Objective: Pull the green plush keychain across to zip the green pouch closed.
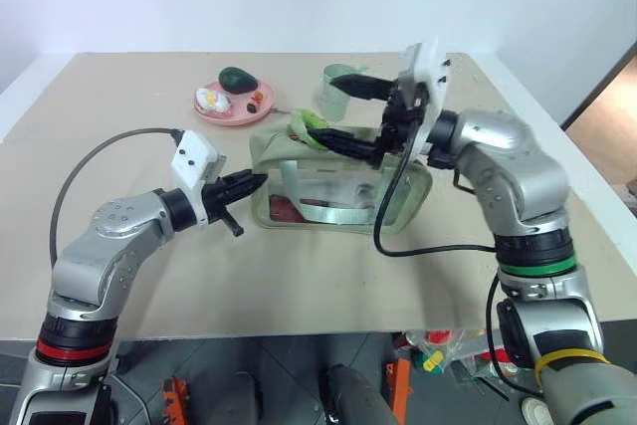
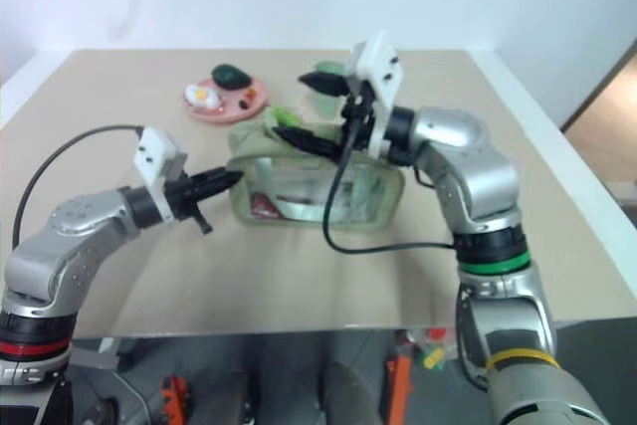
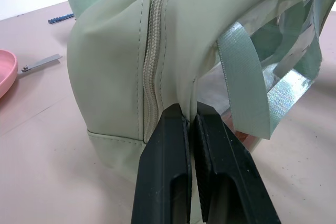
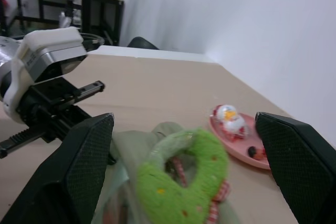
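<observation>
On the desk [image 1: 149, 276] the green pouch [image 1: 338, 186] stands; my left gripper [image 3: 191, 124], fingers closed on its end seam, anchors it; my right gripper [image 4: 184, 145] is spread wide around the green plush keychain [image 4: 184, 182] on top, ready to pull.

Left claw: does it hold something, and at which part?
Yes. The left claw is shut on the pouch, pinching the fabric at its end, just beside the zipper. The right claw is open around the keychain, holding nothing.
</observation>
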